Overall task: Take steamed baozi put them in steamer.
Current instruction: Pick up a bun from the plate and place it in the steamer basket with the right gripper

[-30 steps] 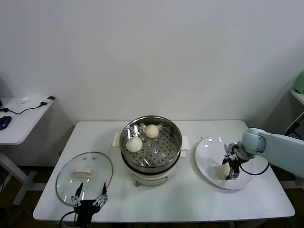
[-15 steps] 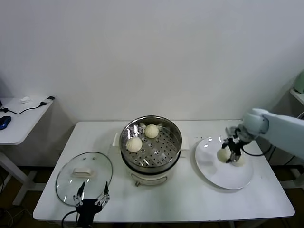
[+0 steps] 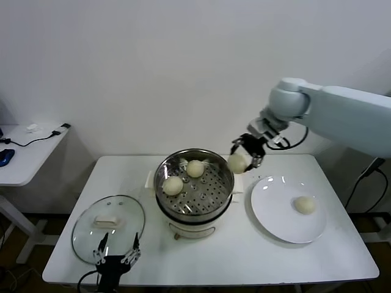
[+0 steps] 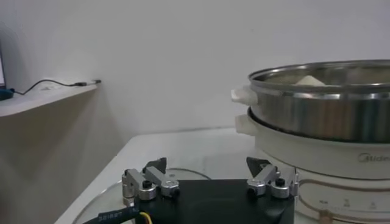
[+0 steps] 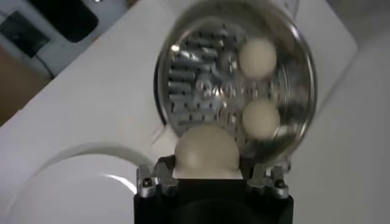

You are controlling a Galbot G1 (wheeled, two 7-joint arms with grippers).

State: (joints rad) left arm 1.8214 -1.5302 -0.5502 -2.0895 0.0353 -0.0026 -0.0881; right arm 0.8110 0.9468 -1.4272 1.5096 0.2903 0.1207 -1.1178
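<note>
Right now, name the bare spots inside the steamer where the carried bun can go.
The steamer tray is bare on the side nearest the plate and along its front rim. Crowded: the far-left part, where two baozi sit. The right gripper holds a third baozi above the plate-side rim. The left gripper waits open by the glass lid.

right wrist view shows the steamer (image 5: 234, 79) blurred; the held baozi's (image 5: 206, 152) underside is hidden behind the right gripper (image 5: 210, 178).

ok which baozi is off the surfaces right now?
The baozi held in the right gripper, in the air by the steamer rim. Two others sit on the steamer tray, one on the white plate.
</note>
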